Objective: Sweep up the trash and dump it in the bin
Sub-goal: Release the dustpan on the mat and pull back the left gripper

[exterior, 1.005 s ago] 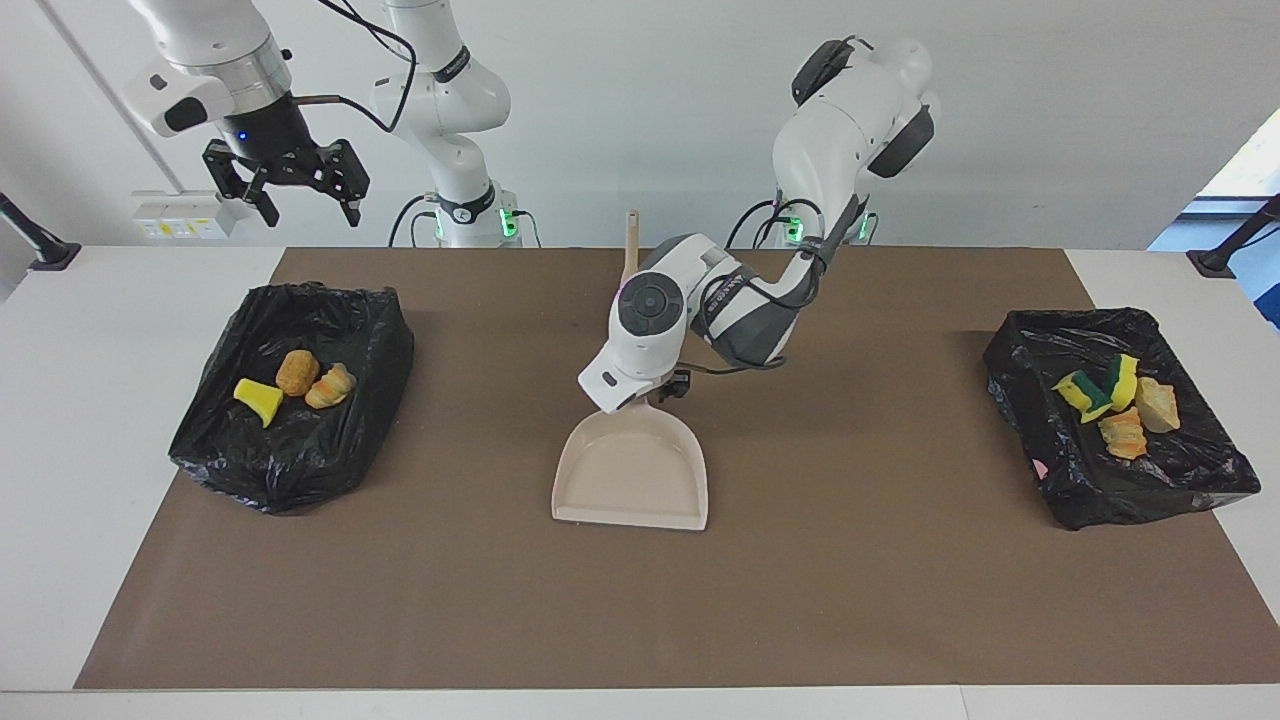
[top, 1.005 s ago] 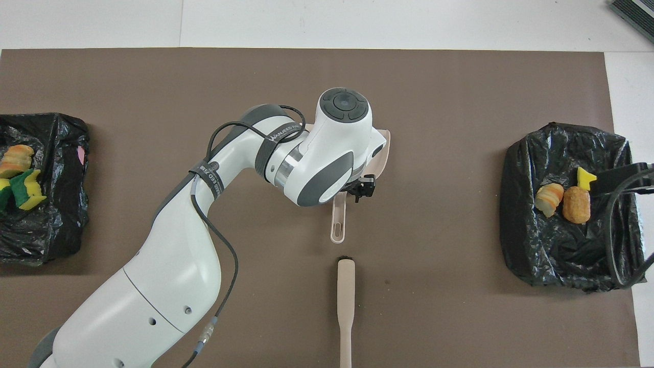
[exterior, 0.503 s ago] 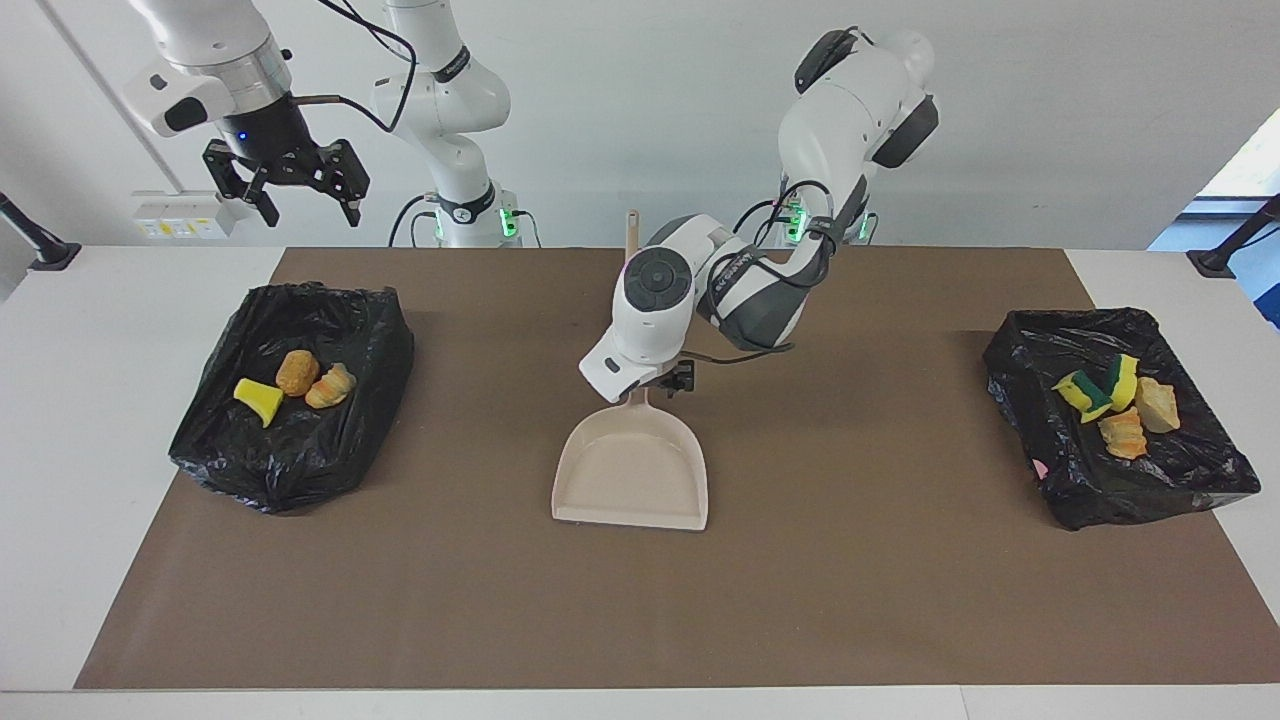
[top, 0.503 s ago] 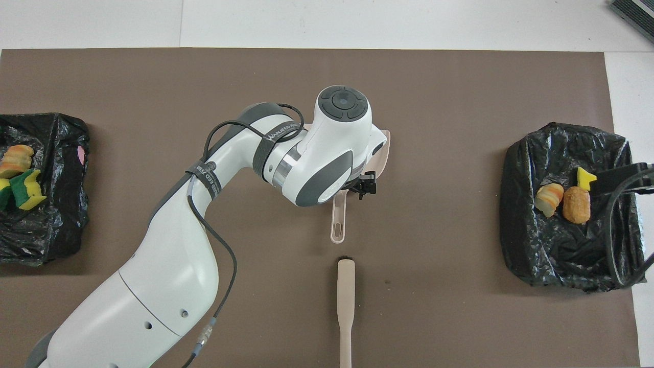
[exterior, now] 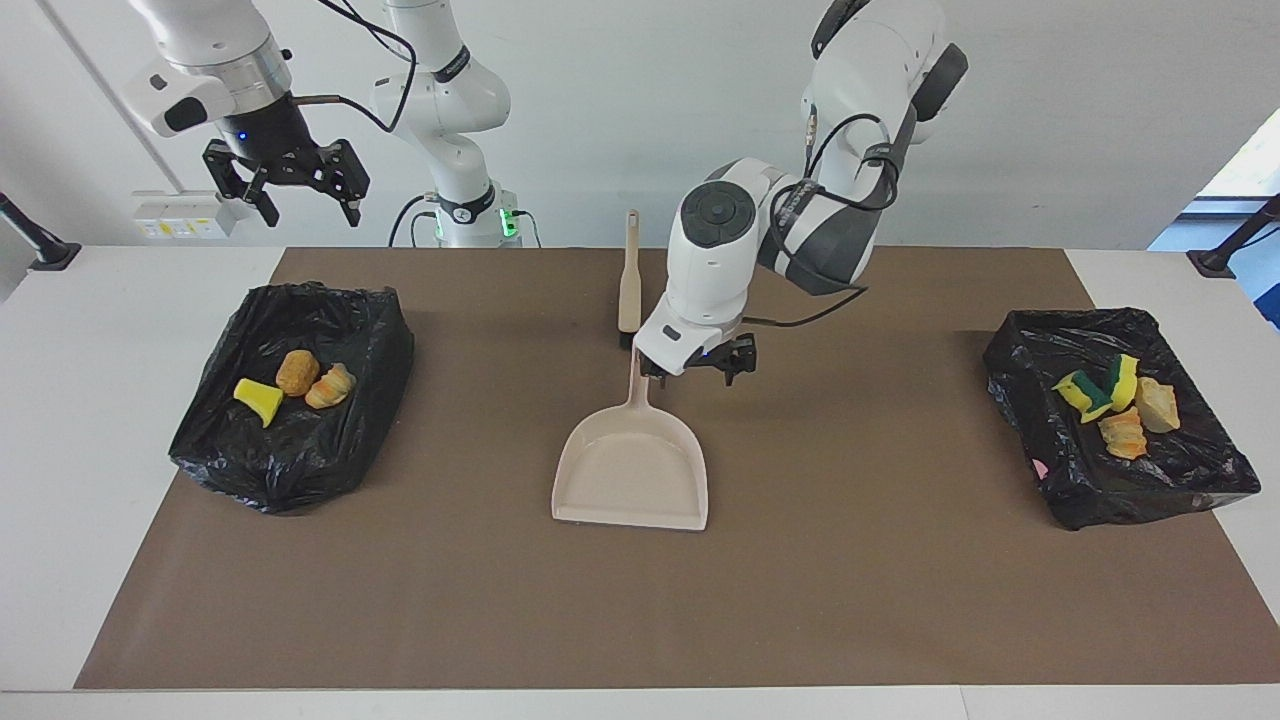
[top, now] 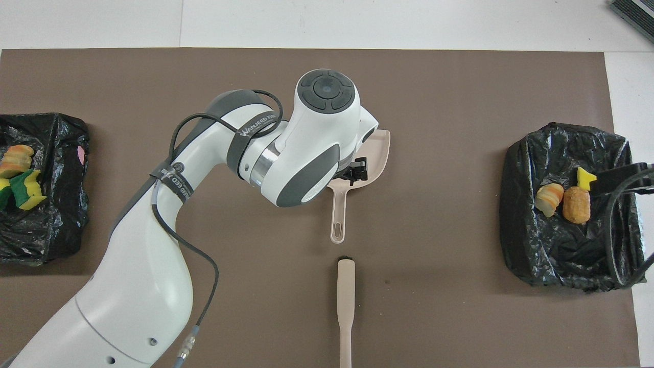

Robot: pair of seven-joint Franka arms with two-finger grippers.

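Note:
The beige dustpan [exterior: 630, 470] lies flat mid-table, its handle [top: 337, 217] pointing toward the robots. My left gripper [exterior: 700, 368] hangs open and empty well above the table, off to the left arm's side of the handle; it also shows in the overhead view [top: 358, 171]. The trash lies in two black-bagged bins. Three lumps [exterior: 297, 380] are in the bin [exterior: 300, 470] at the right arm's end. Several lumps [exterior: 1120, 405] are in the bin [exterior: 1100, 505] at the left arm's end. My right gripper [exterior: 300, 195] is open, raised high over the right arm's end of the table.
A beige brush [exterior: 630, 275] lies nearer to the robots than the dustpan, in line with its handle; it also shows in the overhead view [top: 346, 301]. A brown mat [exterior: 850, 600] covers the table between the bins.
My left gripper has risen off the dustpan handle and moved toward its own end. The dustpan stayed put. The right arm has not moved.

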